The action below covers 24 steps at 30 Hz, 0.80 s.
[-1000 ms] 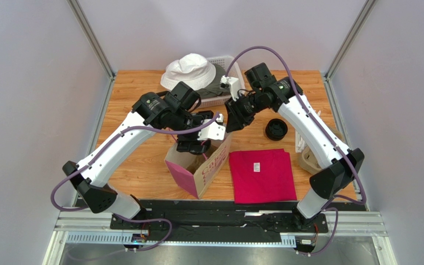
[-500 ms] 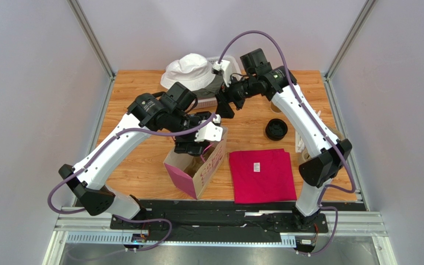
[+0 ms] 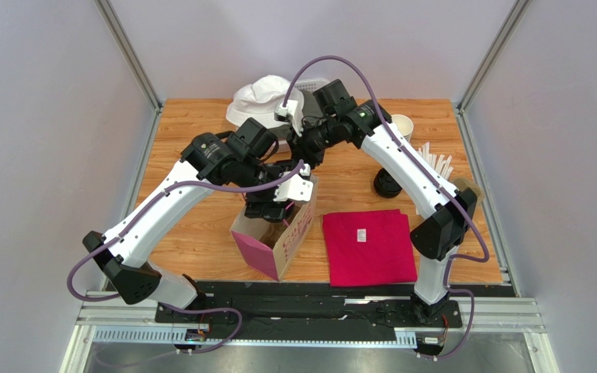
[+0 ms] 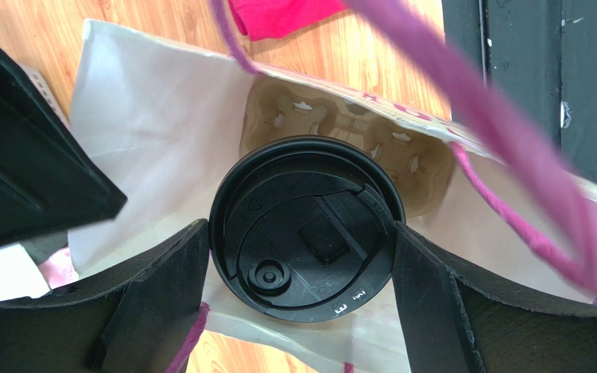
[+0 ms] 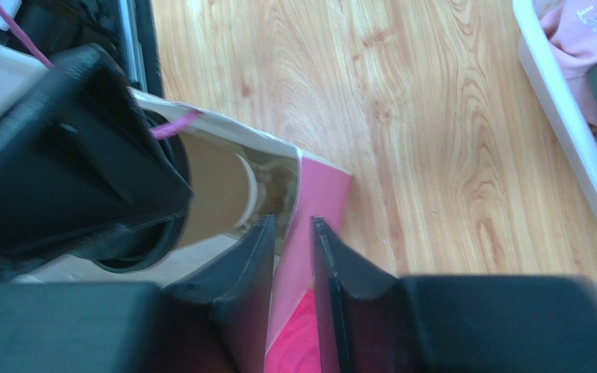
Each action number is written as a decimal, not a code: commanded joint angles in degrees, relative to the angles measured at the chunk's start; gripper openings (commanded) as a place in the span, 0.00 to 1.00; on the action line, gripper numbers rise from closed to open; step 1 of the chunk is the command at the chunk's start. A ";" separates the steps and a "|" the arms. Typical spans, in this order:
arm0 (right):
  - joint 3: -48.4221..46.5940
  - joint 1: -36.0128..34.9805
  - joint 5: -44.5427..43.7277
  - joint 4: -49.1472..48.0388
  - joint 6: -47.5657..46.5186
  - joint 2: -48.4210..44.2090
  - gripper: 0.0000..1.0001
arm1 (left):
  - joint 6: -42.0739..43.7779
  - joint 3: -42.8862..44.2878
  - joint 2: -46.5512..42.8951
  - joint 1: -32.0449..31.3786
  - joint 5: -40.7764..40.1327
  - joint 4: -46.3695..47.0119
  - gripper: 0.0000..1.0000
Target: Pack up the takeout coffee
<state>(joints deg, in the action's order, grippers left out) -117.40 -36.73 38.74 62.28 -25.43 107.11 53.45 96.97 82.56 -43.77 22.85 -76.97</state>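
Note:
The takeout coffee's black lid [image 4: 302,233] fills the left wrist view, and my left gripper [image 4: 300,233] is shut on the cup, a finger touching each side of it. It hangs in the mouth of the paper bag [image 3: 278,249], above a cardboard cup carrier [image 4: 403,155] on the bag's floor. From above, the left gripper [image 3: 274,208] hides the cup. The cup's tan side [image 5: 212,194] shows in the right wrist view. My right gripper [image 5: 292,225] straddles the bag's pink side wall [image 5: 321,183] at its far corner, jaws a narrow gap apart.
A white bucket hat [image 3: 263,97] and a white basket [image 5: 558,101] of clothes sit at the back. A folded magenta cloth [image 3: 368,245] lies right of the bag. Black lids [image 3: 386,185], a lidless tan cup [image 3: 403,124] and white sticks [image 3: 436,163] are at the right.
My right arm swung left, from the bag's right edge to its far corner; its jaws opened wide and have narrowed again around the bag's wall. The left arm has hardly moved.

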 commanded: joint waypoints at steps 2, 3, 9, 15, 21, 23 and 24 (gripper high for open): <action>0.16 0.43 -3.76 -0.59 3.01 -0.67 0.02 | 2.45 0.85 -1.27 0.17 2.90 -1.43 0.27; 0.33 0.43 -3.67 -0.32 4.24 -0.85 0.00 | 2.62 1.20 -1.00 0.09 3.16 -1.43 0.27; 1.74 0.08 -1.48 -0.93 7.76 -2.08 0.00 | 4.55 4.98 2.77 -0.09 5.89 -2.66 0.27; 0.69 -0.45 -2.79 -1.02 9.78 -1.64 0.00 | 7.71 5.69 5.24 -0.88 6.07 -3.36 0.27; -0.19 -0.80 -4.72 -0.93 11.80 -1.03 0.00 | 10.00 7.09 7.70 -1.06 5.36 -6.08 0.27; 0.59 -0.80 -6.92 -0.93 12.33 -1.37 0.00 | 10.71 7.27 7.53 -1.06 4.22 -6.87 0.27; 1.03 -0.71 -7.88 -1.11 13.29 -1.64 0.00 | 10.80 7.18 7.44 -1.06 3.78 -7.14 0.27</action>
<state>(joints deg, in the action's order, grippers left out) -116.18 -37.12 35.05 61.63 -15.14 106.83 60.71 101.32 90.67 -44.53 26.46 -77.38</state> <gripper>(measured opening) 0.006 0.868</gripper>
